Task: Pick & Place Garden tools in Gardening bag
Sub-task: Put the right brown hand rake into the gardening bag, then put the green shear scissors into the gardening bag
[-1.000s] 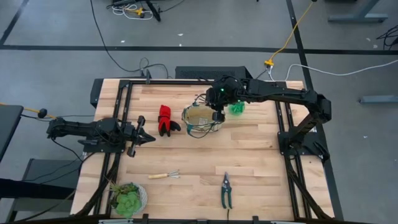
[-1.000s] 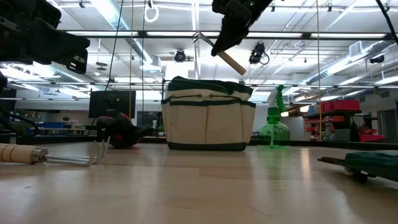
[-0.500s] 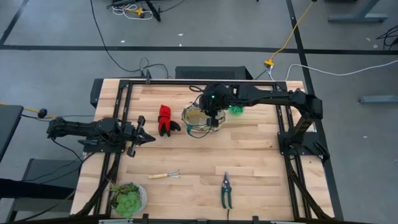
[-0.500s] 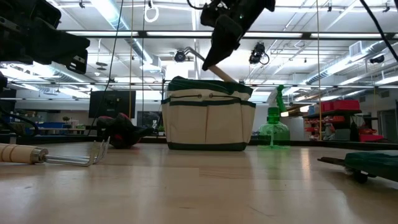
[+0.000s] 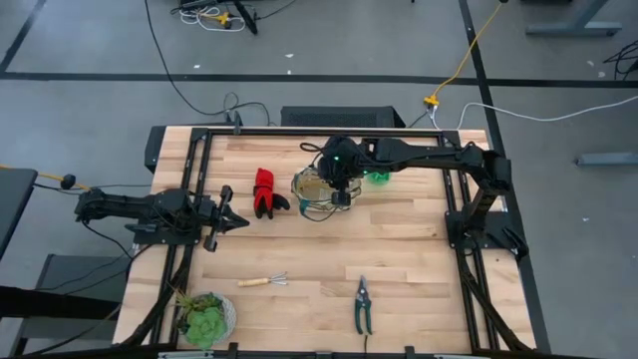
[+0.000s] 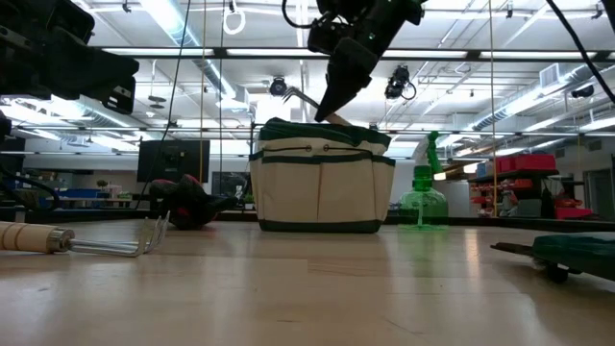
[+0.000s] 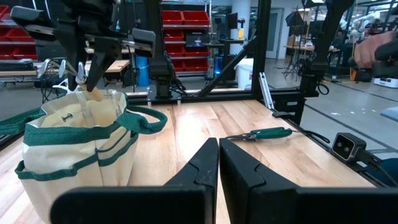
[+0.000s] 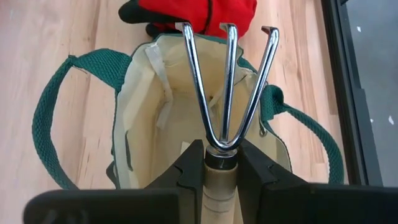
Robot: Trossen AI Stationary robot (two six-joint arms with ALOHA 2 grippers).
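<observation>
The tan gardening bag [image 5: 321,192] with green trim stands upright on the table's far middle; it also shows in the low view [image 6: 322,178]. My right gripper [image 8: 221,168] is above its open mouth, shut on a wooden-handled tool with three chrome prongs [image 8: 229,87]. The red-and-black gloves [image 5: 265,191] lie left of the bag and the green spray bottle [image 5: 379,177] stands to its right. The mini rake [image 5: 264,281] and the green-handled shears [image 5: 363,304] lie near the front. My left gripper [image 7: 218,163] is shut and empty at the table's left. My right gripper pinches the tool's wooden handle [image 8: 221,180] between its two fingers, right behind the metal collar. The fingers slant down from above, and the prongs stick out past the fingertips toward the gloves. The tool is tilted, its handle end [image 6: 336,118] low at the bag's mouth.
A succulent in a pale pot [image 5: 204,317] stands at the near left corner. Dark frame rails [image 5: 194,179] run along the table's sides. The bag's loop handles [image 8: 59,106] hang out over its rim.
My right gripper has gone down above the bag's mouth. The tool has gone with it, and its handle end has sunk to the bag's rim.
</observation>
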